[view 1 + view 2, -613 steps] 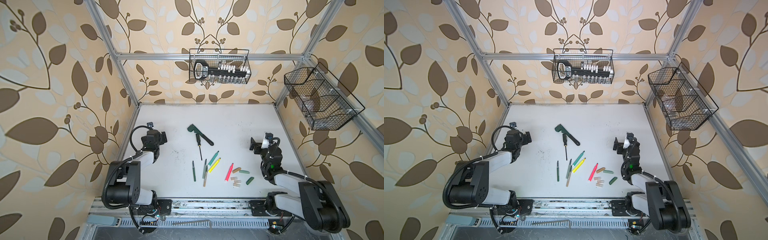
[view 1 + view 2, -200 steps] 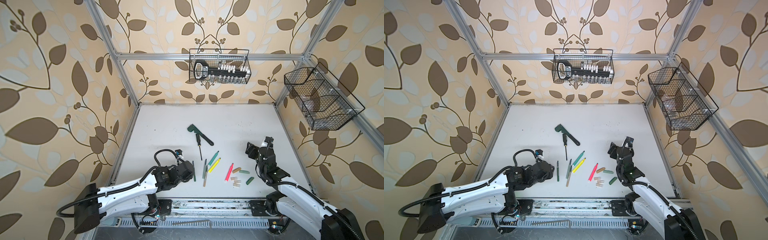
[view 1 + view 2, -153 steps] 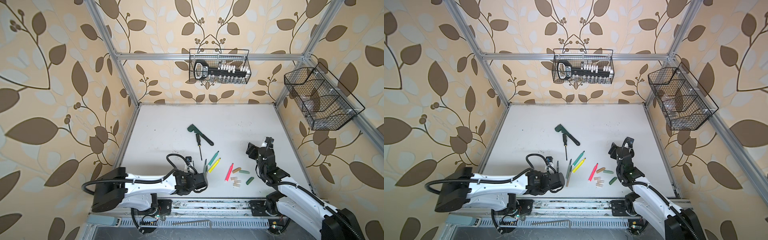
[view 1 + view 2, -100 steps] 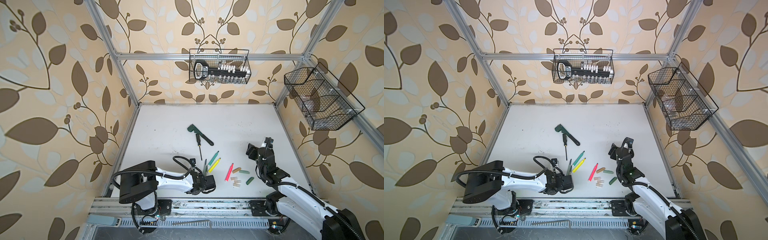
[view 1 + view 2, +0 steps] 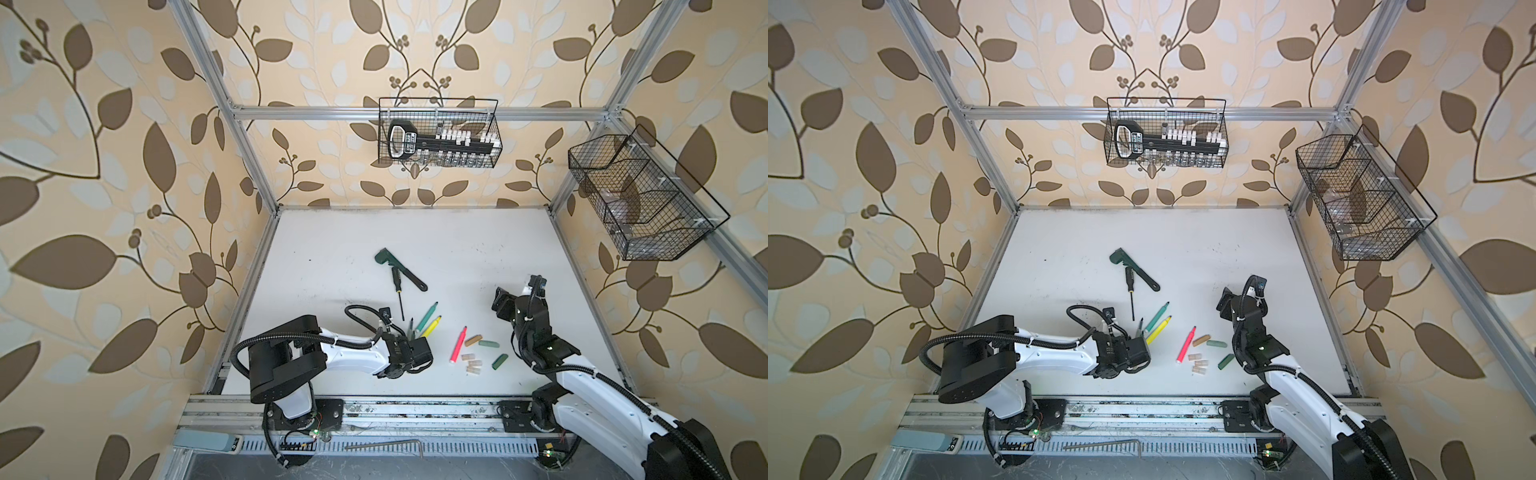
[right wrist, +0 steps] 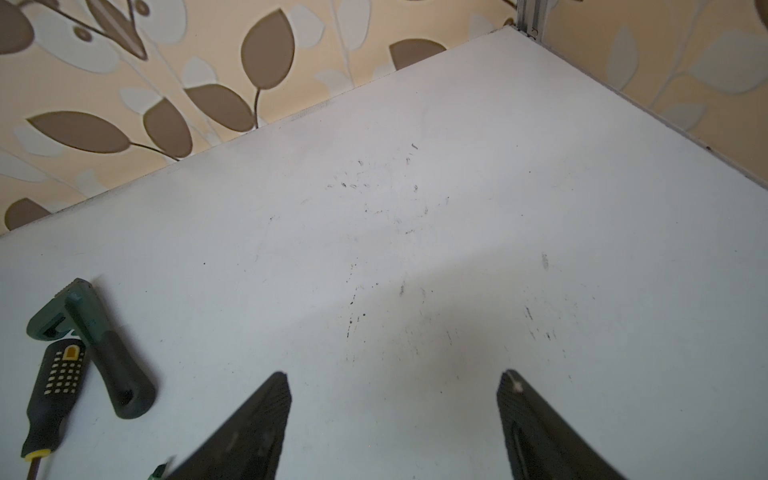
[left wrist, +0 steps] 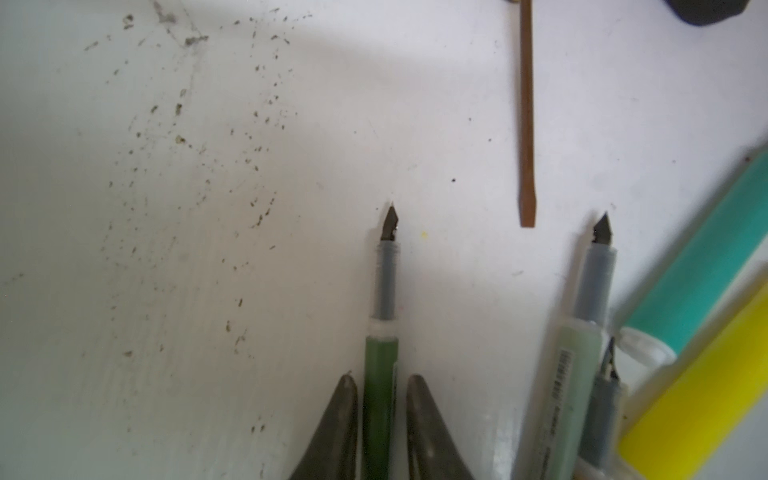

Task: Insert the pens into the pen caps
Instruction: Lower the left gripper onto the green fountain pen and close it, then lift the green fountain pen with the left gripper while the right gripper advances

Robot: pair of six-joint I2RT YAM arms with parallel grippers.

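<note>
Across the white table [image 5: 415, 249], read in a top view as a clock with the far wall at 12, the work sits in the near half. The left gripper [image 7: 381, 378] lies low at 6 o'clock, jaws closing around the barrel of the dark green pen [image 7: 381, 357], so far as the blurred near edge of the wrist view lets me judge. The jaws sit well behind the nib, which I take as leaving that end free to enter a cap.

The right gripper [image 6: 395, 374] hangs at 3 o'clock, jaws wide apart with nothing between them, probably kept ready for a cap. The wrench [image 5: 401, 270] and screwdriver [image 5: 395, 277] lie toward 12, clear of the job.

The teal pen [image 5: 427, 315] and yellow pen [image 5: 432, 326] lie side by side just beyond the left gripper, with the pink pen [image 5: 458, 345] at 5. The caps [image 5: 473, 340] cluster loose at 4 to 5, and the matching dark green cap [image 5: 500, 361] lies on their right edge.
</note>
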